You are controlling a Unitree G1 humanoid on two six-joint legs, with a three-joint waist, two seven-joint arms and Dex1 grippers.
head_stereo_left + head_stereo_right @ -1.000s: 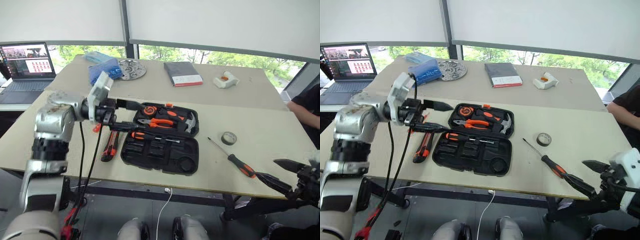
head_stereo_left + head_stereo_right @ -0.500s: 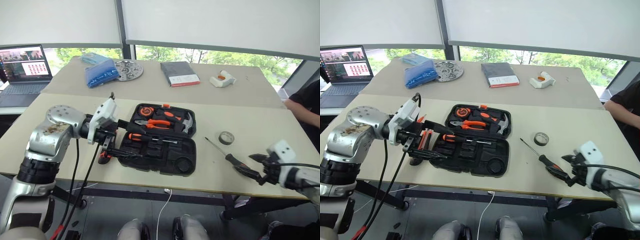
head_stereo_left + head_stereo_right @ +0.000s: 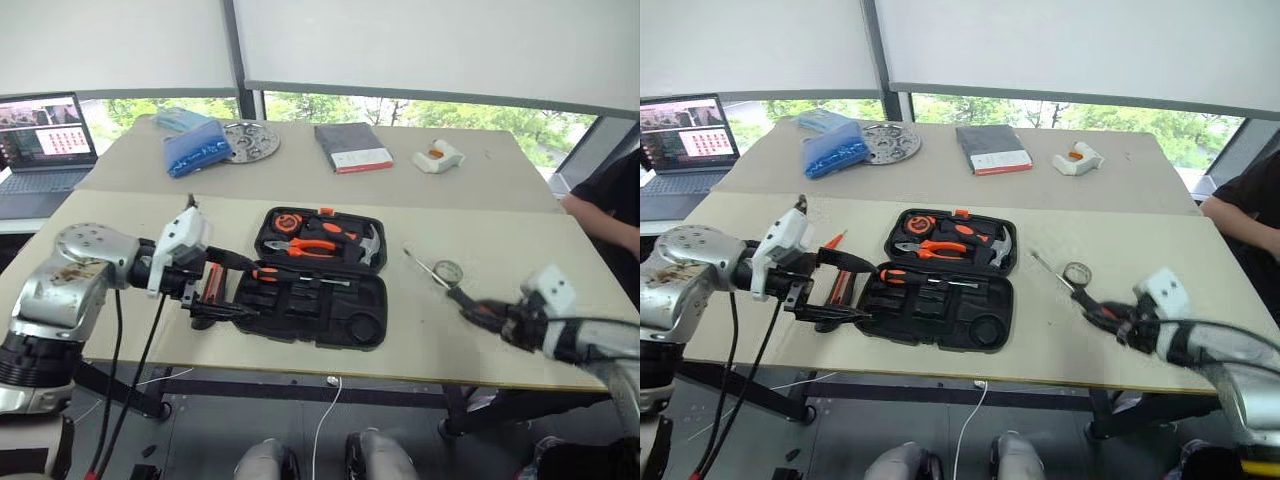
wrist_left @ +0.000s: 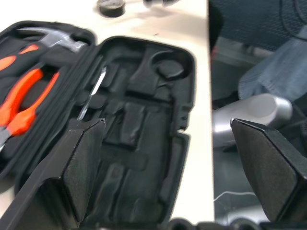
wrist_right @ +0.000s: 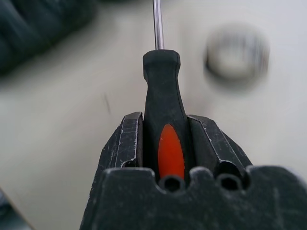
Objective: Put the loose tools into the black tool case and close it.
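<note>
Where gripper (image 5: 164, 139) clamps, screwdriver (image 5: 162, 96) shaft outward.

Pale beige table (image 3: 300, 215) ahead of both hands, second tabletop (image 3: 480, 165) butted behind it, seam between. Beyond far edge, wide windows (image 3: 400, 105), green foliage outside, white roller blinds (image 3: 420, 45) drawn most of way down. Daylight, soft. Grey floor (image 3: 210, 420) below hands, under table edge.

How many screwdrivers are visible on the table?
2: a black-orange screwdriver in the right gripper, a second screwdriver in the open case. The left gripper may hide more.
</note>
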